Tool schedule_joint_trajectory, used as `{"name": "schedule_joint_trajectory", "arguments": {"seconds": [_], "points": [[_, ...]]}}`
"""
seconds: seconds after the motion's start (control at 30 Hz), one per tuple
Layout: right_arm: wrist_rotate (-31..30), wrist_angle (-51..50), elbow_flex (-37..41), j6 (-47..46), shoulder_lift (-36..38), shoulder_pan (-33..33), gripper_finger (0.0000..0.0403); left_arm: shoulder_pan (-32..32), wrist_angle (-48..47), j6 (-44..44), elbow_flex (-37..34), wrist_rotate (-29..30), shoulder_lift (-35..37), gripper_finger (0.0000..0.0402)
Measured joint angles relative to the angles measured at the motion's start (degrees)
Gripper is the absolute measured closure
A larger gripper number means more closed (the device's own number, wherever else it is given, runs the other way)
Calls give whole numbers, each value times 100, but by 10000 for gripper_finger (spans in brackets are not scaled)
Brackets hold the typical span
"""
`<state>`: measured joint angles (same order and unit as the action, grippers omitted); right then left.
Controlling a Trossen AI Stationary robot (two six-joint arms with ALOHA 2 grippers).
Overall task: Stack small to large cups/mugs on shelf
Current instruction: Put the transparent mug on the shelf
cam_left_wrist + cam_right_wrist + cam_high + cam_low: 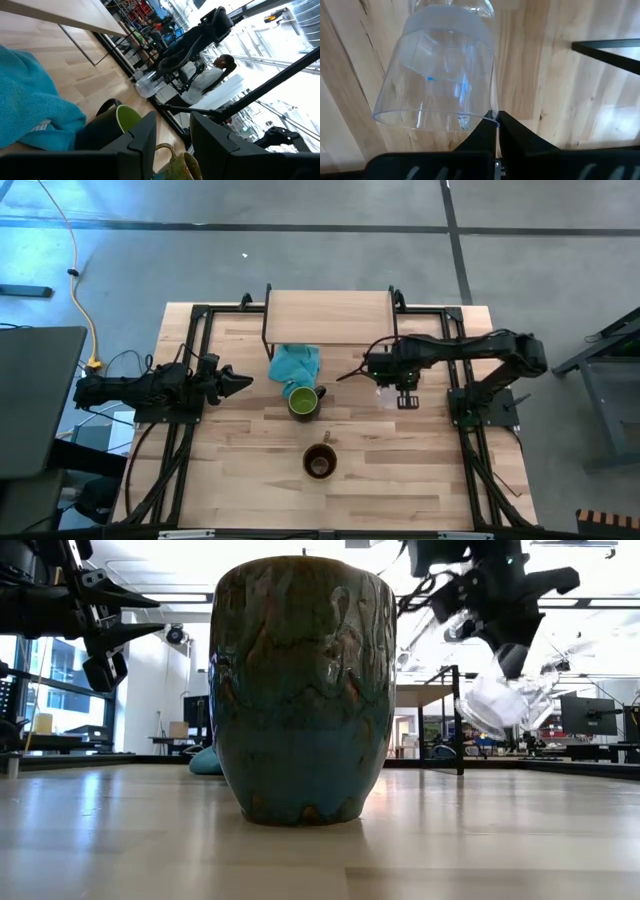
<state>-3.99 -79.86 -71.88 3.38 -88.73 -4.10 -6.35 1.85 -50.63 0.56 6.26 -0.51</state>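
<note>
Evidently the right gripper [496,121] was pinched onto the rim of the clear glass cup [437,75], its two fingers closed on the thin wall with the cup hanging tilted above the tabletop [420,480], between the green-lined mug [303,400] and the right edge, just in front of the shelf [330,317]. The brown mug [320,461] stood alone nearer the front edge; the teal cloth [294,363] lay touching the green-lined mug.

Judgement: a rim pinch on glass is a slippery hold, so the carry should be slow, the wrist kept steady, and the cup brought level before release. Since the smallest vessel goes innermost, the larger mugs probably need placing first.

The left gripper [238,382] waited at the left side, fingers parted and empty.

No brand, label or legible writing was visible on any vessel.
</note>
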Motion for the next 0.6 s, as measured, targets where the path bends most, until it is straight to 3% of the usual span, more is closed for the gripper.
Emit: {"name": "schedule_joint_trajectory", "arguments": {"seconds": [0.33, 0.6], "points": [[174, -526, 4, 20, -661, 0, 403, -1, -2, -20, 0, -61, 0, 295], [505, -412, 4, 6, -732, 0, 403, 0, -11, -20, 0, -63, 0, 295]]}}
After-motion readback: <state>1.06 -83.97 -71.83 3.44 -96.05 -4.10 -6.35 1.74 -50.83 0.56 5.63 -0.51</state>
